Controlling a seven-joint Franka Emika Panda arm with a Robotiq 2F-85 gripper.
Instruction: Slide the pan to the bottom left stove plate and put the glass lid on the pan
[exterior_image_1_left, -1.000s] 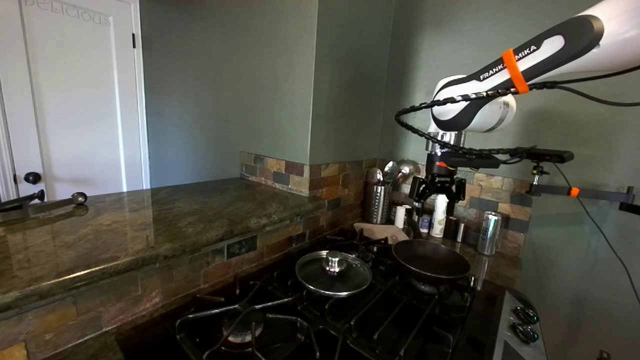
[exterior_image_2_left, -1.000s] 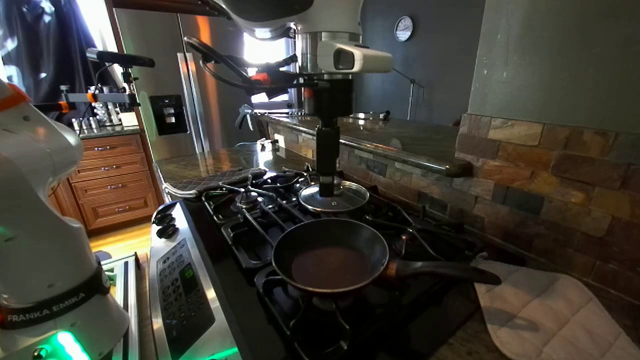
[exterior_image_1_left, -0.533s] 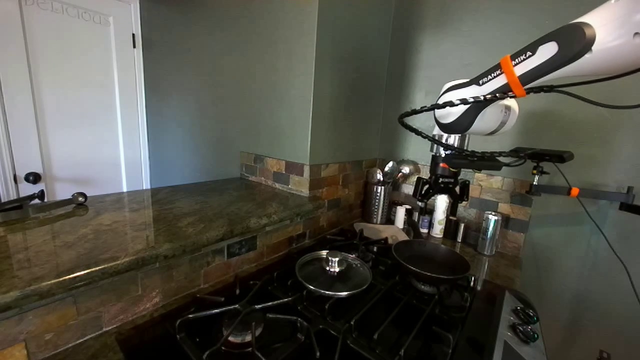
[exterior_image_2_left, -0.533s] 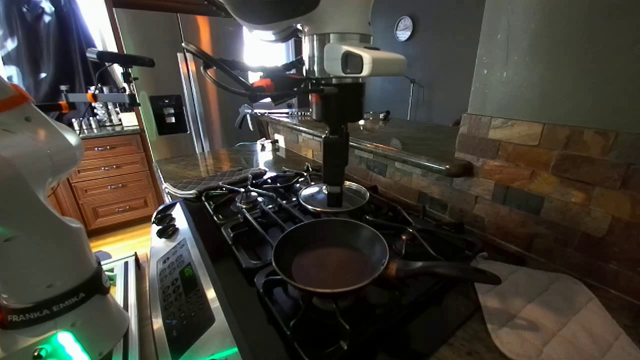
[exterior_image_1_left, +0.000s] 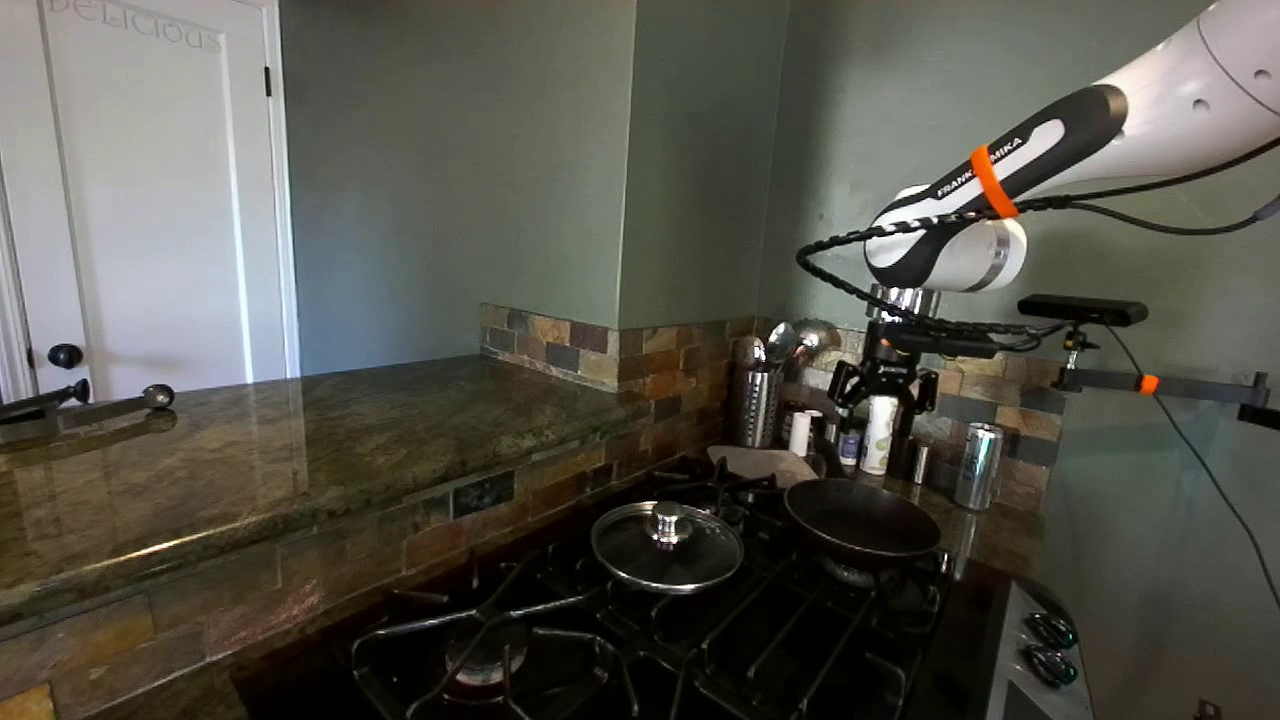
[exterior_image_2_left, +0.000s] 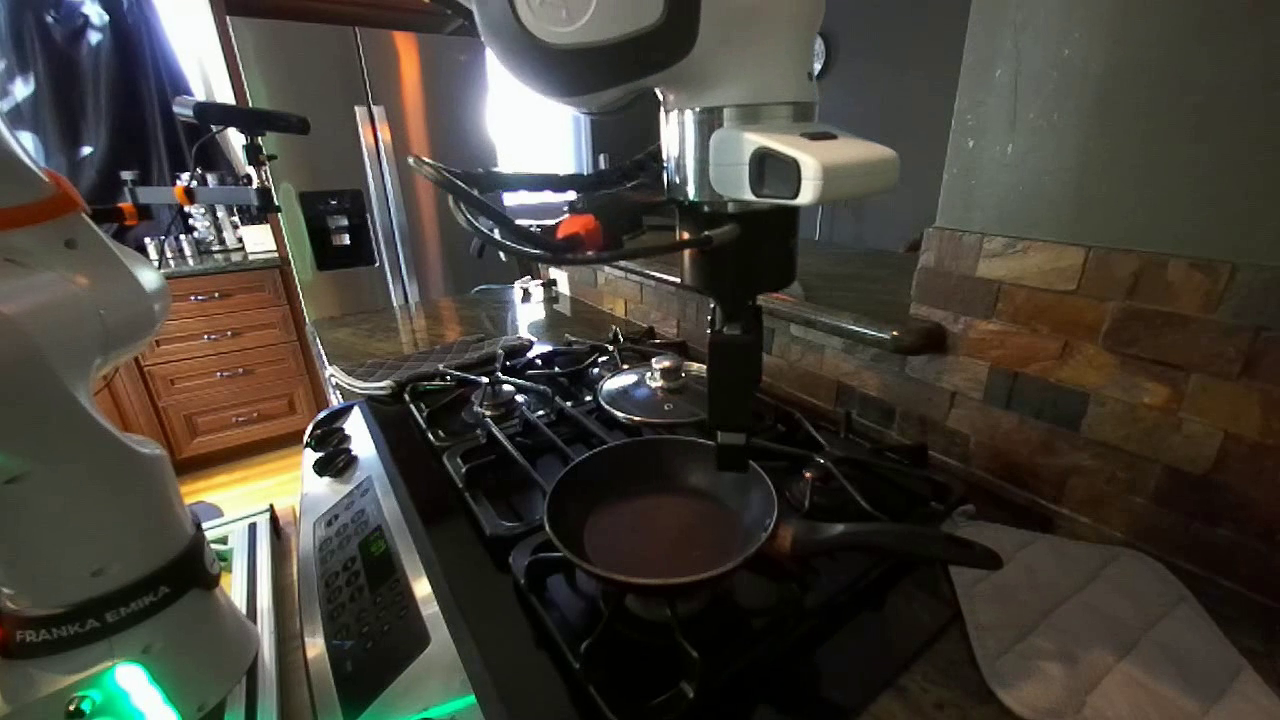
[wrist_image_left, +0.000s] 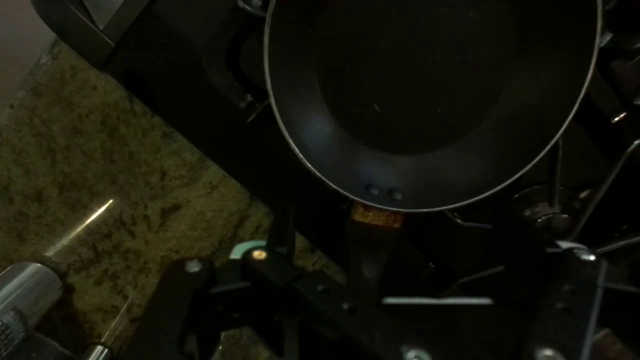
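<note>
The black pan (exterior_image_2_left: 660, 545) is set on the stove (exterior_image_2_left: 475, 590), near the front panel (exterior_image_2_left: 350, 610); its handle (exterior_image_2_left: 890, 542) is pointed toward a pale quilted cloth (exterior_image_2_left: 1090, 620); the glass lid (exterior_image_1_left: 665, 560) is laid near the pan but apart from it, with its shiny knob (exterior_image_1_left: 669, 522) up; a stove plate (exterior_image_2_left: 495, 400) is seen farther along the front side, well apart from the pan; the gripper (exterior_image_2_left: 733, 452) is held pointing down above the pan's handle side; its fingers (exterior_image_2_left: 735, 385) are spread wide, and the handle is seen between them in the wrist view; farther out, a steel cup (exterior_image_1_left: 757, 412) of spoons (exterior_image_1_left: 781, 342) is stood by a stone brick wall (exterior_image_1_left: 680, 385)
</note>
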